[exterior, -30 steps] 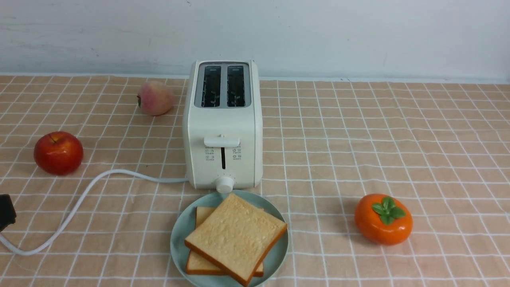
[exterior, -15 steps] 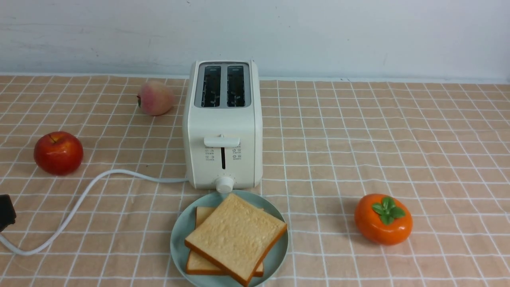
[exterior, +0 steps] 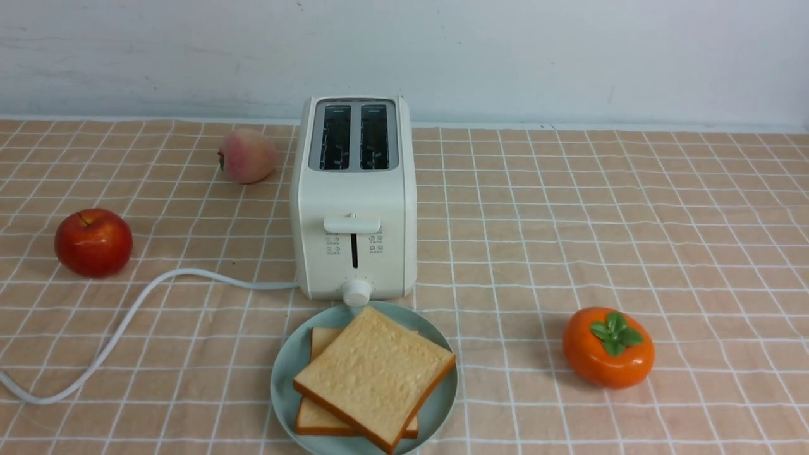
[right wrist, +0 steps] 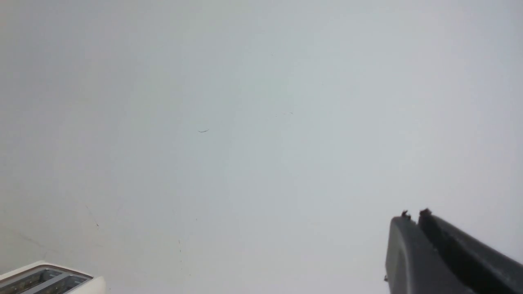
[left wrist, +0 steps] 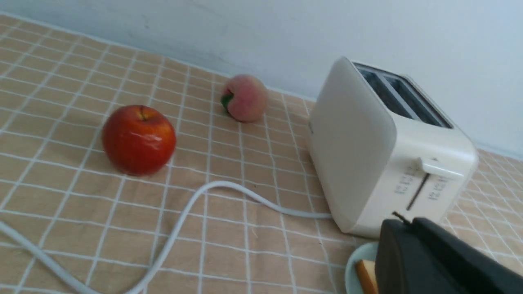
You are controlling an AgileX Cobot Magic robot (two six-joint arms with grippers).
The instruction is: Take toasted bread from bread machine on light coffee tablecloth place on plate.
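**Desk:** Front view, what's the line?

**Photographer:** Two slices of toasted bread point(exterior: 373, 373) lie stacked askew on the plate point(exterior: 283, 387), just before the bread machine point(exterior: 354, 202) on the light coffee tablecloth point(exterior: 632, 221); both slots show empty; no fingers in shot, so nothing places the bread against them here.

**Desk:** Left wrist view?

**Photographer:** The left fingers point(left wrist: 394, 249) are pressed together and hold nothing; the plate rim and a crust edge show past them, well away, the bread machine well beyond their tips, the white cord point(left wrist: 220, 184) well off to one side.

**Desk:** Right wrist view?

**Photographer:** The right fingers point(right wrist: 404, 249) are all but closed, with nothing between them, aimed at bare wall point(right wrist: 245, 122); a corner of the bread machine lies far off, the bread out of frame.

**Desk:** And the step in hand?

**Photographer:** Job looks done; what's left is parking the arms; best done with fingers closed, keeping well clear of the plate; a nudge there could slide the top slice.
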